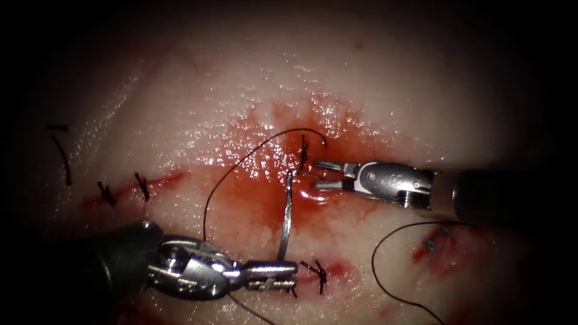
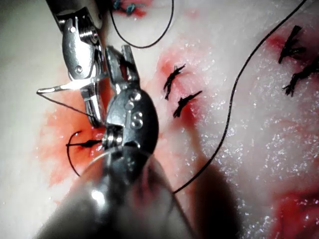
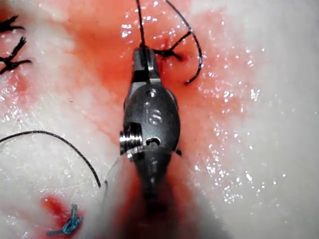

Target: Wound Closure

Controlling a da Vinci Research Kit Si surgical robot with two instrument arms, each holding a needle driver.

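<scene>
Stitches of dark knotted thread (image 1: 320, 275) already dot the pale pork tissue (image 1: 180, 90). Left pincer (image 1: 274, 275) clamps the curved steel needle (image 1: 286, 216) toward its tip, its tail near the red-stained cut (image 1: 301, 180), free of the tissue; right pincer (image 1: 322, 175) stands apart, empty.

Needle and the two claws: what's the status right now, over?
Left claw shut on needle near its lower end. Needle arcs up to the red-stained cut; tail free of the tissue. Right claw open beside needle's upper end, holding nothing. Thread loops nearby.
</scene>
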